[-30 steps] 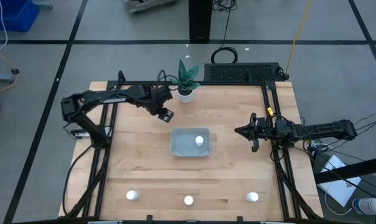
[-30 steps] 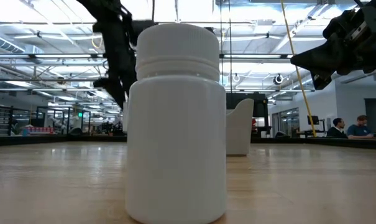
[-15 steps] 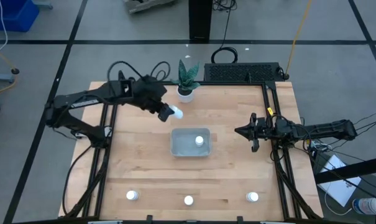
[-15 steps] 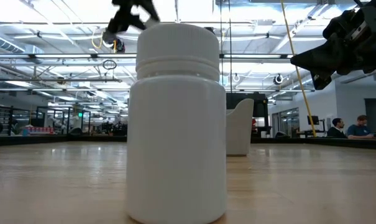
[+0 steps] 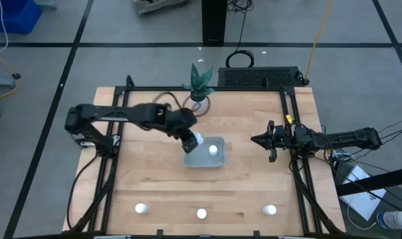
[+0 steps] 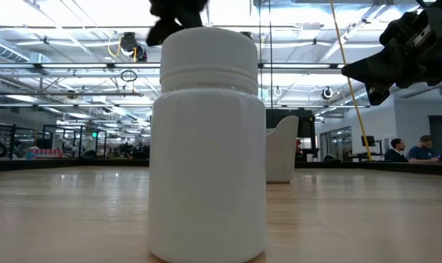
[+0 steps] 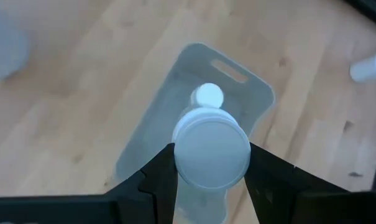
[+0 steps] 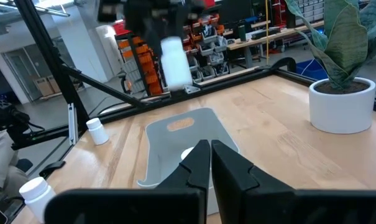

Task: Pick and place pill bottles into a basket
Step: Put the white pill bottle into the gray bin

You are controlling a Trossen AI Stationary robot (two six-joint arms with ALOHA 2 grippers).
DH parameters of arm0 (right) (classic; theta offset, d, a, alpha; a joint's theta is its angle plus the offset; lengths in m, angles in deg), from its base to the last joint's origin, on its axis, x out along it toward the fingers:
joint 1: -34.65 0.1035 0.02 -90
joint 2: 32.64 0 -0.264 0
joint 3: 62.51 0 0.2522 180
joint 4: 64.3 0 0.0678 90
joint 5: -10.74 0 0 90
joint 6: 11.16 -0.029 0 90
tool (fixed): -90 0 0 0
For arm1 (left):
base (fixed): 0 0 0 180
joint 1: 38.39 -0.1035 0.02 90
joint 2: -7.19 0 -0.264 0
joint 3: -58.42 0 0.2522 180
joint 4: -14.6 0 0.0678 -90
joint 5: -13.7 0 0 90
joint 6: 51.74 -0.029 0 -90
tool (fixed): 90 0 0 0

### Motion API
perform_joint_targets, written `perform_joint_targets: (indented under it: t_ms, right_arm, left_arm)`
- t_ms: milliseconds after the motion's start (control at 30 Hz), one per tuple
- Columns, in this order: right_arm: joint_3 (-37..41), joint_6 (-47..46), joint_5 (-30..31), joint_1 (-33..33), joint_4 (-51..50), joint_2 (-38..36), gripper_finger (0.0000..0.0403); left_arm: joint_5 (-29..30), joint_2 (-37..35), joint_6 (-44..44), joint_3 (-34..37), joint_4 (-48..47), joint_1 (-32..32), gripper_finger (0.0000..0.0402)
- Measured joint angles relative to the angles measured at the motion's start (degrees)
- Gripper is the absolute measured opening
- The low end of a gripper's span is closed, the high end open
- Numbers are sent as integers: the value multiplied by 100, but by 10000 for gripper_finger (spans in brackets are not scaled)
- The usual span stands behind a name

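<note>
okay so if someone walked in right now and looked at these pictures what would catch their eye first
Probably the left pincer, shut on a white pill bottle and held above the pale basket at mid-table, where one bottle already lies. Next, the bottle standing right before the low camera, filling much of that view. The right pincer waits at the table's right side, fingers together.
</note>
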Motion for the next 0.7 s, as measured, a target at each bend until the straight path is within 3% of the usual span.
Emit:
perform_joint_targets:
  t_ms: [167,333,700]
  right_arm:
    - [0,0,0,-1,-4,-2,9]
    - [1,0,0,-1,-4,0,9]
    - [0,0,0,1,-1,-2,9]
  left_arm:
    - [-274,697,-129,-2,169,121,168]
    - [99,1239,-250,1,-186,181,163]
    - [468,1752,-408,0,-19,70,171]
